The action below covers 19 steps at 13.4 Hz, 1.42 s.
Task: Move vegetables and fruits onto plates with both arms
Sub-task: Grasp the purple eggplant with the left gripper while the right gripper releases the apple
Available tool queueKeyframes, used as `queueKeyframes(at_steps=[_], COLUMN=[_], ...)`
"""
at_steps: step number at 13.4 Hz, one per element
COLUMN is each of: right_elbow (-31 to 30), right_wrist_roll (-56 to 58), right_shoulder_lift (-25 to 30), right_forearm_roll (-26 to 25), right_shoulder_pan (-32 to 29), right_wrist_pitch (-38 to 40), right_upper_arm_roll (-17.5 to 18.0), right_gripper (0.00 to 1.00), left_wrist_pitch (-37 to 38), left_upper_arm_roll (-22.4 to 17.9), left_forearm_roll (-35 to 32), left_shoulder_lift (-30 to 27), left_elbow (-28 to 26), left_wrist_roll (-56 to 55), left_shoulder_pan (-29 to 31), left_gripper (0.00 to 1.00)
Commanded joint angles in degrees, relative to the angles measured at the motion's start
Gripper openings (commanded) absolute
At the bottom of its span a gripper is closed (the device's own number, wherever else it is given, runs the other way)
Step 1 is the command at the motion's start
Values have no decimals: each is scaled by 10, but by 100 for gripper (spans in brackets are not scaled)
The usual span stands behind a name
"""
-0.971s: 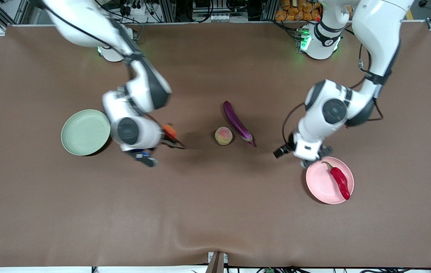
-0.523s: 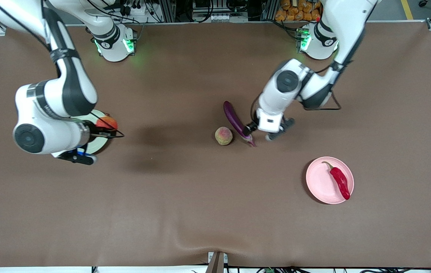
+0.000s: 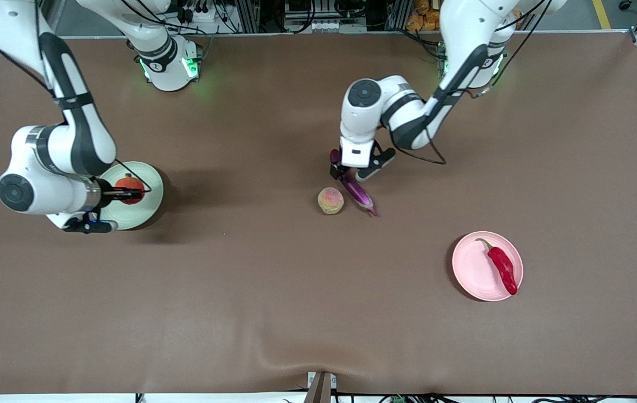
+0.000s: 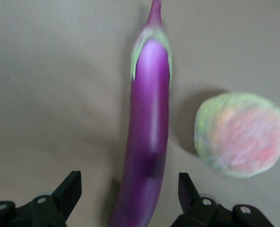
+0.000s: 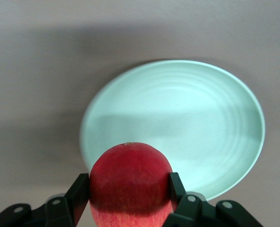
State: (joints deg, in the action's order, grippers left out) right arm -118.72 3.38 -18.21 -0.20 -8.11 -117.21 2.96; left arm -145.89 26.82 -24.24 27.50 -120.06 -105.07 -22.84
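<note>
My right gripper [image 3: 128, 193] is shut on the round red pomegranate [image 3: 130, 184] and holds it over the pale green plate [image 3: 149, 208]. In the right wrist view the pomegranate [image 5: 129, 182] sits between the gripper's [image 5: 129, 190] fingers, above the plate's [image 5: 192, 118] rim. My left gripper [image 3: 345, 171] is open over the purple eggplant [image 3: 359, 193], which lies on the table beside the peach [image 3: 331, 200]. In the left wrist view the gripper's [image 4: 128, 191] fingers straddle the eggplant [image 4: 148, 127] without touching it, with the peach [image 4: 239, 135] beside it. The red chili [image 3: 503, 267] lies on the pink plate [image 3: 471, 267].
The brown table cover [image 3: 273, 291] has a raised fold at the edge nearest the front camera. The two arm bases [image 3: 168, 61] [image 3: 472, 61] stand along the table's edge farthest from the front camera.
My right arm has carried the pomegranate from near the table's middle to over the green plate. My left arm has moved from the pink plate to over the eggplant.
</note>
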Motion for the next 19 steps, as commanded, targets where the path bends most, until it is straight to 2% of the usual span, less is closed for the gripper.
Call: queueKeyframes(at_steps=[1, 2, 3, 4, 5, 6, 7, 8, 11, 14, 16, 19], right_elbow=[-59, -60, -60, -59, -56, -47, -24, 2, 55, 97, 121, 137], right_wrist_roll=[16, 10, 10, 8, 7, 5, 4, 1, -88, -237, -327, -485], right_shoulder_lift=[19, 15, 12, 12, 14, 17, 19, 18, 18, 17, 11, -20], right_forearm_roll=[-3, -1, 0, 1, 7, 32, 61, 86, 114, 185, 229, 279], right_shoulder_pan=[-22, -23, -27, -30, -28, -26, -23, -22, 9, 80, 137, 240], right_wrist_pitch=[-42, -41, -38, -34, -27, -1, 40, 81, 147, 175, 165, 45], right_upper_arm_roll=[13, 13, 13, 14, 14, 15, 16, 16, 21, 20, 20, 19], right_gripper=[24, 90, 100, 100, 100, 100, 100, 100, 100, 100, 100, 100], left_wrist_pitch=[-7, -7, -8, -8, -8, -8, -8, -8, 1, 57, 70, 71], left_upper_arm_roll=[-2, -3, -3, -3, -3, -3, -3, -3, -3, 2, 4, 6], left_forearm_roll=[-55, -75, -89, -99, -108, -118, -123, -126, -129, -125, -118, -117], left_shoulder_lift=[22, 34, 46, 60, 67, 69, 71, 69, 35, -23, -47, -52], left_elbow=[2, 7, 14, 30, 35, 36, 36, 36, 33, 35, 35, 47], left_wrist_roll=[-42, -57, -76, -90, -98, -99, -98, -98, -84, -8, 71, 231], left_shoulder_pan=[-9, -8, -9, -10, -10, -10, -9, -5, 17, 59, 99, 173], left_gripper=[90, 90, 91, 91, 84, 58, 25, 0, 0, 0, 0, 0])
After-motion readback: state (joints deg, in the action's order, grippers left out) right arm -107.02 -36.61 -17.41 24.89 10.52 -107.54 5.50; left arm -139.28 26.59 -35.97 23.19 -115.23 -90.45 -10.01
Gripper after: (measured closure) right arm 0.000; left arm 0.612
